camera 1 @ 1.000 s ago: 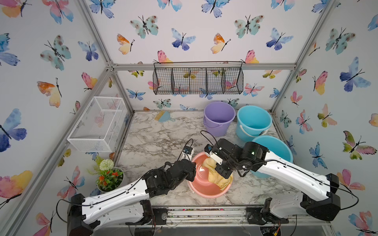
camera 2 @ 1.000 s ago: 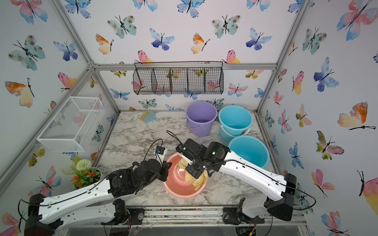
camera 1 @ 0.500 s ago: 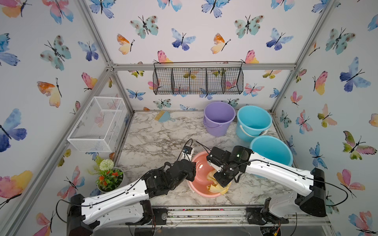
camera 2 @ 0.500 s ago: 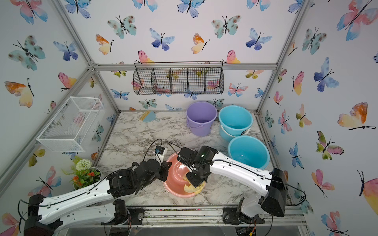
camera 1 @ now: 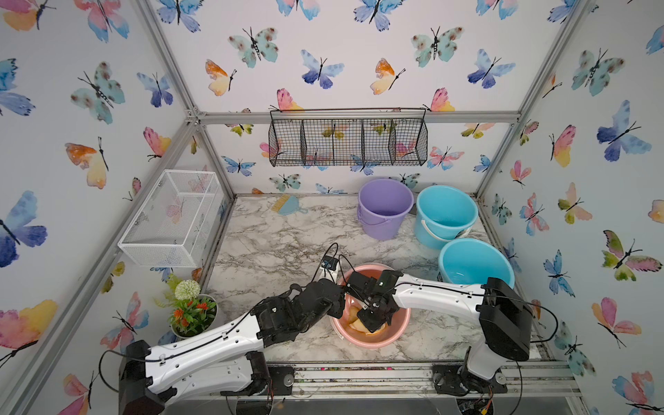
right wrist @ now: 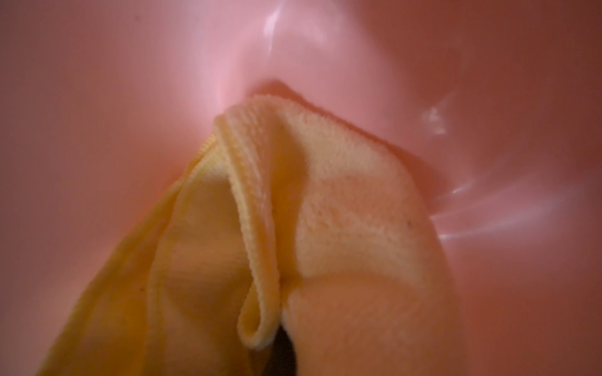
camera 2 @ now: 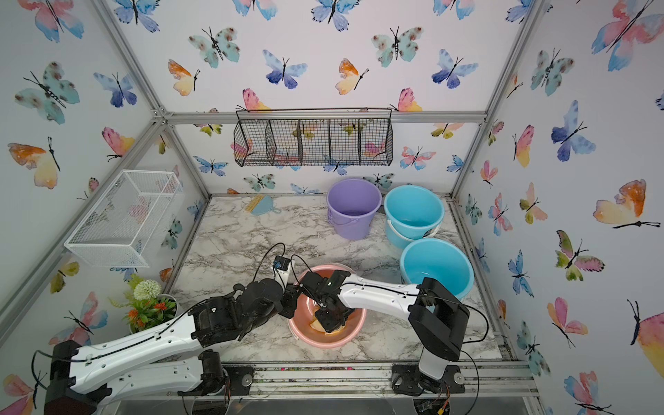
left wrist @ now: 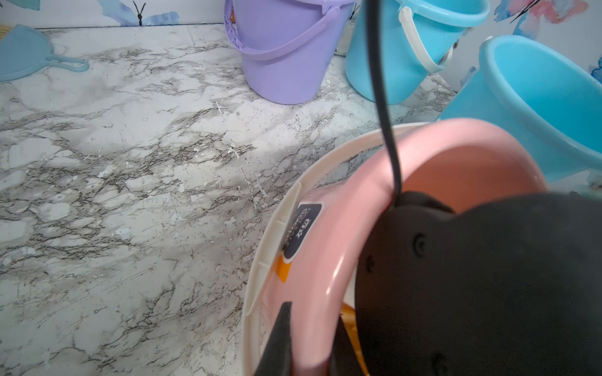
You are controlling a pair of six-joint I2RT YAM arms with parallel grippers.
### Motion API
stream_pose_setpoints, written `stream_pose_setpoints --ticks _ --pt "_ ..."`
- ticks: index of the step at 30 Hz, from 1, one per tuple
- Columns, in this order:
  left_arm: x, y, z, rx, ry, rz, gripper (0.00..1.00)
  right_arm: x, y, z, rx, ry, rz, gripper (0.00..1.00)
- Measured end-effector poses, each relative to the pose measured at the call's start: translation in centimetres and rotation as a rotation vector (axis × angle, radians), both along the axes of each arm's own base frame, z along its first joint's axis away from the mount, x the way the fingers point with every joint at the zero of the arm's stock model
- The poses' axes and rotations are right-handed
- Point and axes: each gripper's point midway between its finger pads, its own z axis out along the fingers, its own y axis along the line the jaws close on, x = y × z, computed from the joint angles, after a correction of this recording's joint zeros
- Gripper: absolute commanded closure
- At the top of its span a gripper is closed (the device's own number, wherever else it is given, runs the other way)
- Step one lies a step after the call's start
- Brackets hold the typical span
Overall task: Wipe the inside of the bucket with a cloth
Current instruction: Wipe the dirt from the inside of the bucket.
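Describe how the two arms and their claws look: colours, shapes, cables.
Both the left arm and the right arm have smooth white link shells with blocky black joints and bases. Thin black cables run along the shells and loop near the wrists. The left claw and right claw are black.

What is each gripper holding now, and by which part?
The left gripper pinches the pink bucket by its rim, one finger outside, one inside. The right gripper holds the yellow cloth by a bunched part, inside the bucket.

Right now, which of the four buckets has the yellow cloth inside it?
The pink bucket, at the front, holds the cloth; the purple bucket and both blue buckets show none.
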Motion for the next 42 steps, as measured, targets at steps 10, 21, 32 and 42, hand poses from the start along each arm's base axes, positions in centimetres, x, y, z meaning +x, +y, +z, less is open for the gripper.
stream_pose_setpoints --ticks 10,21,32,42 --pt "-0.2 0.5 -0.4 -0.026 0.004 0.014 1.00 1.4 0.8 -1.8 0.013 -0.058 -0.117 0.99" --pt "-0.2 0.5 -0.7 -0.037 0.006 0.020 1.00 0.0 0.1 2.2 0.093 -0.034 -0.175 0.99" --pt "-0.3 0.4 -1.0 -0.044 0.007 0.018 1.00 -4.1 -0.5 11.5 0.310 0.110 -0.190 0.99" --pt "-0.3 0.4 -1.0 -0.042 0.007 0.017 1.00 -6.8 0.3 14.2 0.401 0.257 -0.163 0.99"
